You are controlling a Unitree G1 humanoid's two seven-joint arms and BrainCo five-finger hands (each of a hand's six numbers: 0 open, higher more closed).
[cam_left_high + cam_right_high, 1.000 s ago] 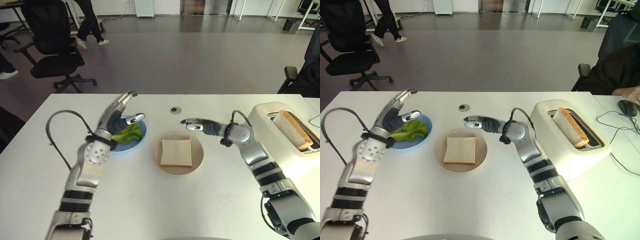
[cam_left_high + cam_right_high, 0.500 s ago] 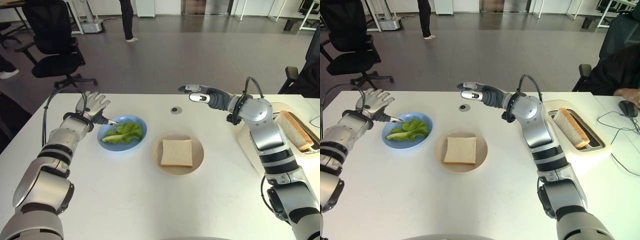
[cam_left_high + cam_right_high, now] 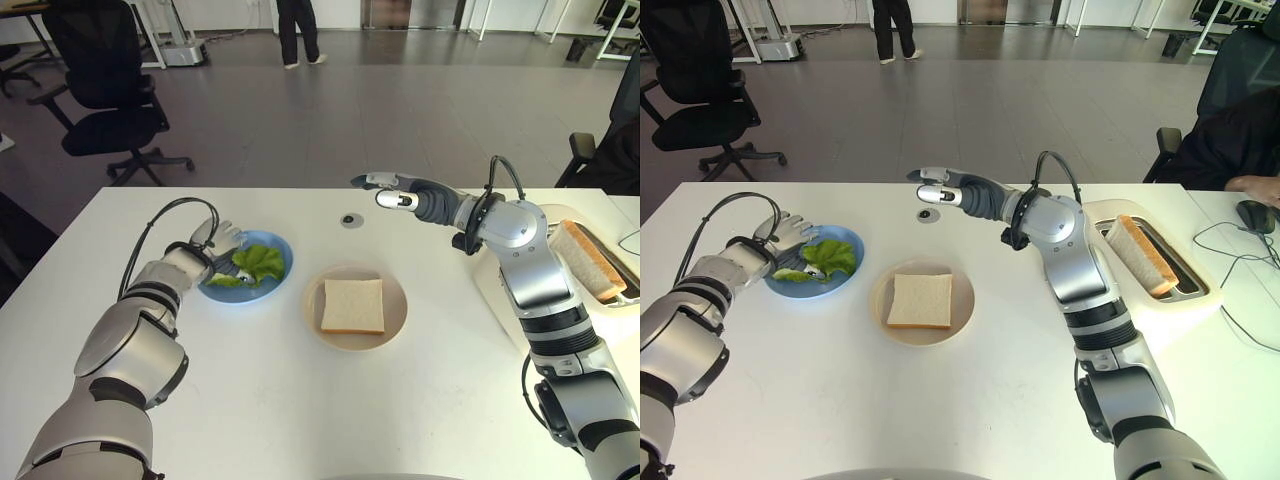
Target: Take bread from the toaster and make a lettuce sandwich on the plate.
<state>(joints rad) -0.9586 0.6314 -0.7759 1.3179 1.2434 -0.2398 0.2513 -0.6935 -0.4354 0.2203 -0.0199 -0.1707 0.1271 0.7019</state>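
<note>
A single bread slice [image 3: 352, 305] lies flat on the beige plate [image 3: 350, 342] at the table's middle. To its left, the blue bowl [image 3: 284, 254] holds green lettuce [image 3: 256, 262]. My left hand [image 3: 214, 244] rests at the bowl's left rim, touching the lettuce's left end. Raised above the table behind the plate, my right hand [image 3: 393, 190] stays open with fingers stretched out to the left and nothing in it. At the far right the white toaster [image 3: 1140, 300] has another bread slice [image 3: 1134, 254] leaning in its slot.
A small round grommet [image 3: 348, 219] sits in the tabletop behind the plate. A black cable [image 3: 150, 235] loops over my left forearm. A computer mouse [image 3: 1253, 215] and thin cords lie beyond the toaster. Office chairs stand past the table's far edge.
My left hand swung left off the bowl, then dropped onto its left rim against the lettuce. My right hand rose from beside the plate and now hovers behind it.
</note>
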